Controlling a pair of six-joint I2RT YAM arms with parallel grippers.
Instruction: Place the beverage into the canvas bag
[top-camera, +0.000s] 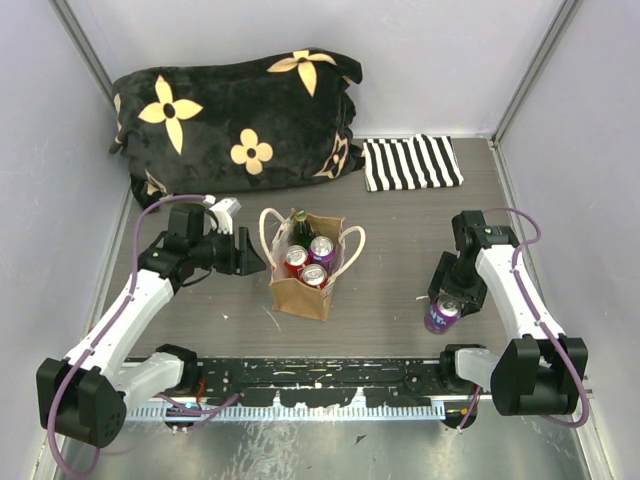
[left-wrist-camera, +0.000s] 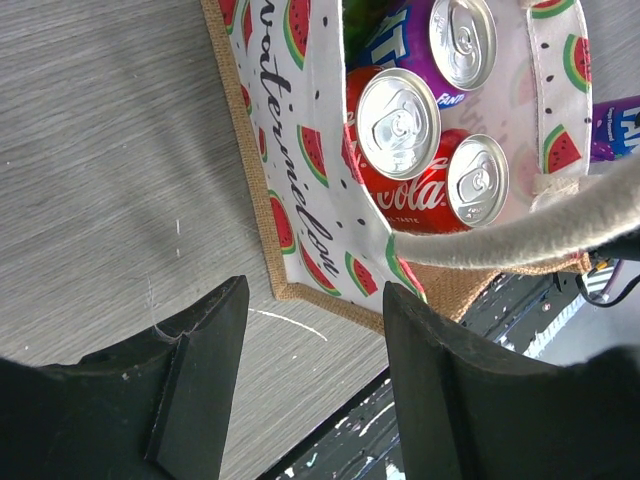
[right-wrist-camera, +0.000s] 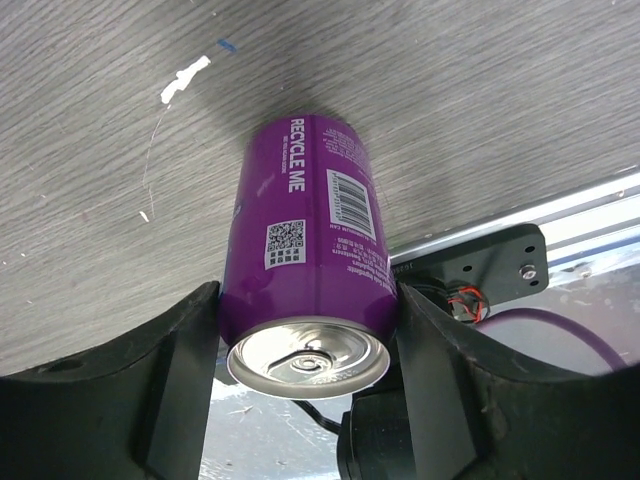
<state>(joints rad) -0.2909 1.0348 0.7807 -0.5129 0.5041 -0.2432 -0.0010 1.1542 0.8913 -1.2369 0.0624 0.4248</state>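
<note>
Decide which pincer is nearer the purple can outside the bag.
Right. The right pincer straddles the purple can, touching both its sides; the left pincer is away beside the canvas bag.

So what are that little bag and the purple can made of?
The bag: coarse woven tan fabric, probably jute or canvas, matte, with a smoother printed watermelon panel on the outside. The purple can: likely aluminium, shiny bare-metal top with pull tab, glossy printed sides.

purple can (right-wrist-camera: 310, 250), tan canvas bag (top-camera: 300, 297) with watermelon print on its outside, black-and-white striped cloth (top-camera: 411, 163).
</note>
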